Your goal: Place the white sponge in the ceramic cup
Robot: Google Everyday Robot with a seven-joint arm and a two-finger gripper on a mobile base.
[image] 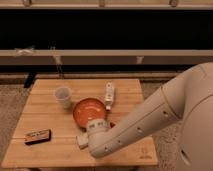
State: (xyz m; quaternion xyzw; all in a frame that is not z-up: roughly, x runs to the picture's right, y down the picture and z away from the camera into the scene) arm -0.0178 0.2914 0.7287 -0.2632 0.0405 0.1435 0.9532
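Pincer hidden, at white sponge (pixel 81 142)

Off-white sponge block (pixel 82 141) flat, just beside the gripper (pixel 93 136); small white ceramic cup (pixel 63 96) upright, well apart.

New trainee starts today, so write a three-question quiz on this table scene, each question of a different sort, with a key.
1. True or false: the white sponge lies inside the ceramic cup.
2. Where is the tool relative to the orange bowl?
3. Which thing lies nearest the front left corner of the table? A) orange bowl B) dark box C) ceramic cup

Key
1. False: it lies on the table, apart from the cup.
2. In front of the bowl, low at the sponge, largely hidden by the arm.
3. B
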